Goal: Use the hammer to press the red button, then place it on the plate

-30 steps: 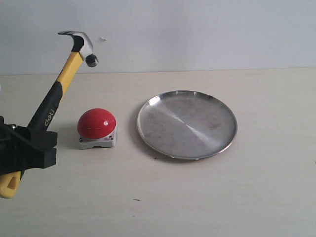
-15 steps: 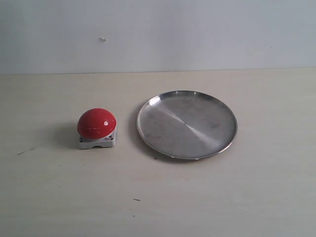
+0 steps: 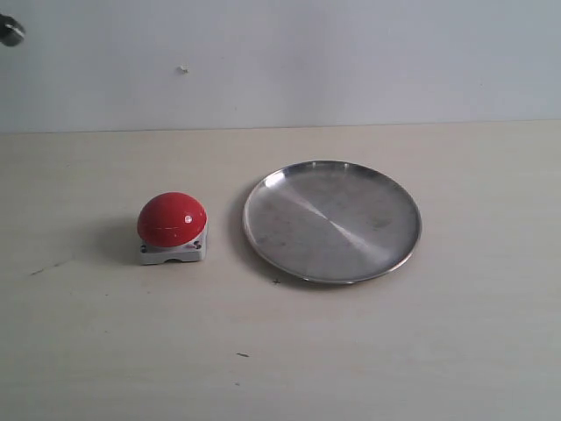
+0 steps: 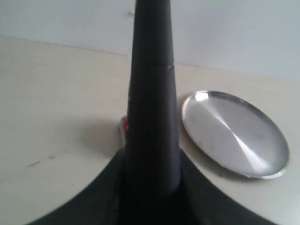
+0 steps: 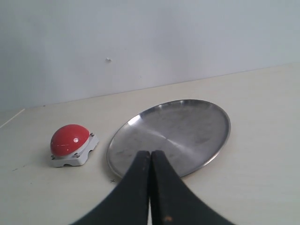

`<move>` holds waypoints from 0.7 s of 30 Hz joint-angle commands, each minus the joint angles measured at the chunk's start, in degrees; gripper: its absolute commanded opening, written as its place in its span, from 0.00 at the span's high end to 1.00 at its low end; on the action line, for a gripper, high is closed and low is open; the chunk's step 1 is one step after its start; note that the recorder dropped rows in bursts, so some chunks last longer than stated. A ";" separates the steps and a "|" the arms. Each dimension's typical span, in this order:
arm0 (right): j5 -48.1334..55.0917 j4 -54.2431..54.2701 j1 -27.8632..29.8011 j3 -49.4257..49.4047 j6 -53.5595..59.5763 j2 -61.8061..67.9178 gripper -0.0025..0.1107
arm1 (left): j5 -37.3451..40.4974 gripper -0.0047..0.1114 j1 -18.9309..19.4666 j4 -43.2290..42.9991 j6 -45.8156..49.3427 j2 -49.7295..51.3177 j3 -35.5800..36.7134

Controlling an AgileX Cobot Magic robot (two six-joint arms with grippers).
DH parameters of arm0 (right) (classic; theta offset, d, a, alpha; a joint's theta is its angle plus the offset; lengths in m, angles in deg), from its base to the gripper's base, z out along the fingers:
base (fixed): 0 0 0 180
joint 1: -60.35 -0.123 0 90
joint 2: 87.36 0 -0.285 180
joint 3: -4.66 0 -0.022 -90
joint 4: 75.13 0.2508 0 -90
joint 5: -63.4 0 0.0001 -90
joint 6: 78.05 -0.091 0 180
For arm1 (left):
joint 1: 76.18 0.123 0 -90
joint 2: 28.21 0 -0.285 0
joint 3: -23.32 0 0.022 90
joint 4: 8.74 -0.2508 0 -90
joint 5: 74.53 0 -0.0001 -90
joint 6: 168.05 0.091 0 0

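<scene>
The pale beige worktop [image 3: 438, 351] carries the red button [image 3: 172, 219], sitting upright on its grey-white base, and near it on the right of the exterior view, not touching, the round silver plate [image 3: 331, 221] lying flat.

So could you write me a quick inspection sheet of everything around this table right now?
Surface: pale table, a few dark specks.
Job's things: red button and plate side by side, apart; plate bare; hammer held high in left gripper, clear of the button.
Clutter: nothing seen.
Grippers: left gripper shut on the hammer handle; right gripper shut, empty.
Cables: nothing seen.
Surroundings: plain pale wall with a small mark.
</scene>
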 commanded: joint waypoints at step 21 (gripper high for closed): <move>-0.48 -0.11 0.00 -0.25 0.47 -0.41 0.98 | -11.32 0.96 5.59 34.78 41.16 18.03 -1.52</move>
